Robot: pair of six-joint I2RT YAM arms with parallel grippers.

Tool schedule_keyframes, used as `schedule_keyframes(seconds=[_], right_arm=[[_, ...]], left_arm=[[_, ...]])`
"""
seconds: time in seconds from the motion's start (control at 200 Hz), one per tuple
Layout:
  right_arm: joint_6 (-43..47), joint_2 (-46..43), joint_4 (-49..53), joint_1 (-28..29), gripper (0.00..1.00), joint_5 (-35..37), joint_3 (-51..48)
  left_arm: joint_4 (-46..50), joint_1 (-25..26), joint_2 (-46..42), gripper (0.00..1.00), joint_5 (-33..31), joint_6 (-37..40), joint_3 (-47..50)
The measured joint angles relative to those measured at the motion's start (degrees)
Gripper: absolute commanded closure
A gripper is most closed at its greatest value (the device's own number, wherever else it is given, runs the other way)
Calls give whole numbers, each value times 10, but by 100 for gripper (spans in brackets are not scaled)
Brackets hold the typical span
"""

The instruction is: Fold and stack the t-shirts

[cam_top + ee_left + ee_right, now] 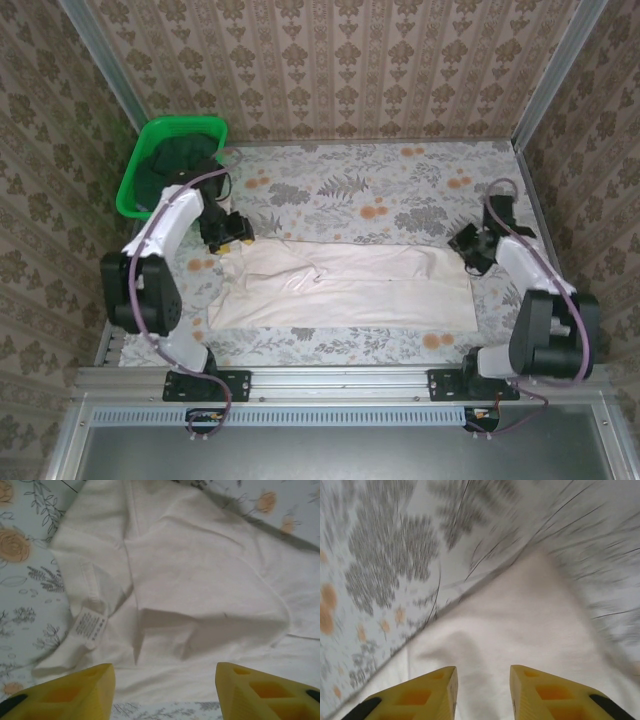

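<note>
While the cream t-shirt point(345, 285) lies folded into a long band across the flowered tablecloth point(350, 190), the dark green t-shirt point(185, 160) sits in the green basket point(130, 190) at the far left corner. The left gripper point(165, 680) hangs over the band's left end near the shirt's care label point(89, 626), jaws spread and empty. The right gripper point(484, 680), over the right end, has its jaws parted on nothing.

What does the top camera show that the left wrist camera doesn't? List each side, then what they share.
Top camera: a green basket with a dark shirt inside, and the right gripper at the cream shirt's right end. Left wrist camera: the shirt's care label and yellow fingers standing apart. Both: the cream shirt lying on the flowered table.
</note>
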State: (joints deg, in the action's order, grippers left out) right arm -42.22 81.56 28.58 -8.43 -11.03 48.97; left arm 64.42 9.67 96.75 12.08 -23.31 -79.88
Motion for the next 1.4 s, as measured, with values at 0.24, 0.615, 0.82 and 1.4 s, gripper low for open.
schedule_keyframes(seconds=[0.24, 0.615, 0.82, 1.4], right_arm=[[2, 113, 9, 53, 69, 3, 37], [11, 113, 19, 46, 70, 26, 53], [14, 125, 19, 30, 72, 37, 62], [0, 232, 51, -31, 65, 41, 156]], left_arm=[[-54, -2, 100, 32, -24, 26, -7], [-124, -4, 196, 45, -36, 46, -63], [-138, -5, 218, 68, -44, 54, -73], [-133, -17, 239, 99, -143, 50, -133]])
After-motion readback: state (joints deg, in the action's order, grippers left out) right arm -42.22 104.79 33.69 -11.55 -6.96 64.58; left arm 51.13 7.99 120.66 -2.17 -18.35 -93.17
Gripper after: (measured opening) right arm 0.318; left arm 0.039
